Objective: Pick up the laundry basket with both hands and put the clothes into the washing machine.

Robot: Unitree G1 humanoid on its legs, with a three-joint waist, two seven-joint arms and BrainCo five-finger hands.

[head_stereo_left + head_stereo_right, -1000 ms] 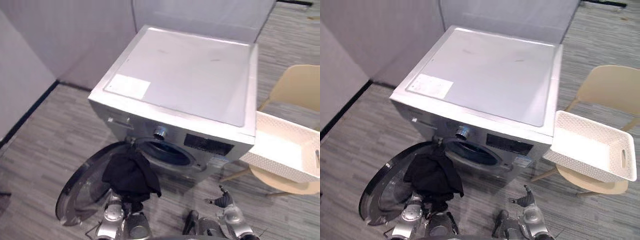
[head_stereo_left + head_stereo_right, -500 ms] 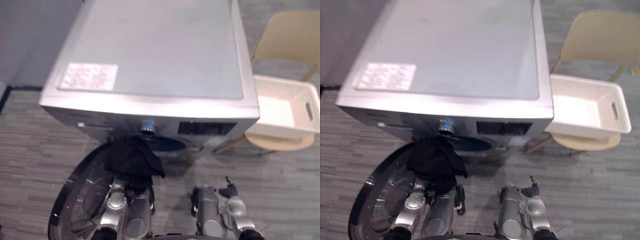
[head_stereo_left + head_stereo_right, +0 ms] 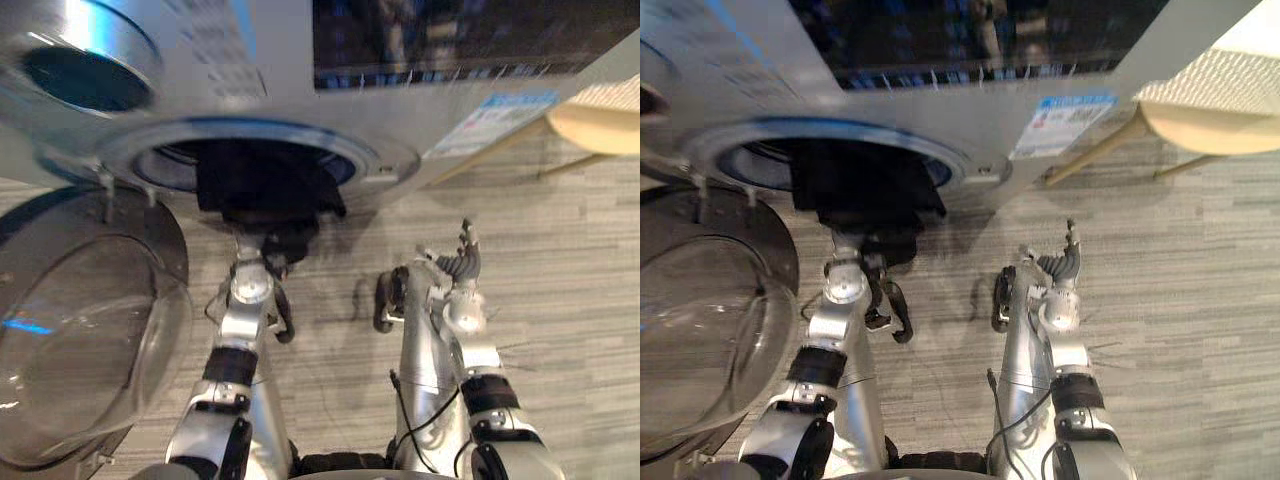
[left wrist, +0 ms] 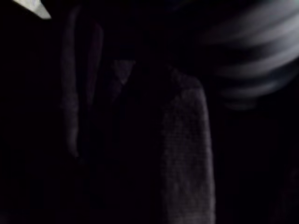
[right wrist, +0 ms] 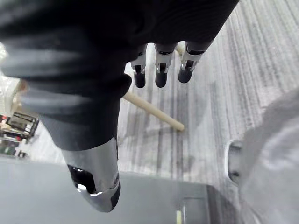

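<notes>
Left hand (image 3: pixel 287 242) is hidden under black clothing (image 3: pixel 262 185) at the mouth of the washing machine (image 3: pixel 250 60), grip not discernible; right hand (image 3: pixel 455 268) is held slack, empty.

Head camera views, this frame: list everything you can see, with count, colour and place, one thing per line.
washing machine: one, silver, across the top of the view, drum mouth facing the robot
door: one, round, clear glass in a dark rim, swung open on the robot's left
black garment: one, black, at the drum mouth, draped over the left hand
label: one, blue and white, on the machine's front, right of the drum mouth
laundry basket: one, white, perforated, on the chair, upper right
chair: one, beige, to the machine's right
floor: grey planks, underneath
left hand: one, under the garment
right hand: one, open, holding nothing, over the floor
</notes>
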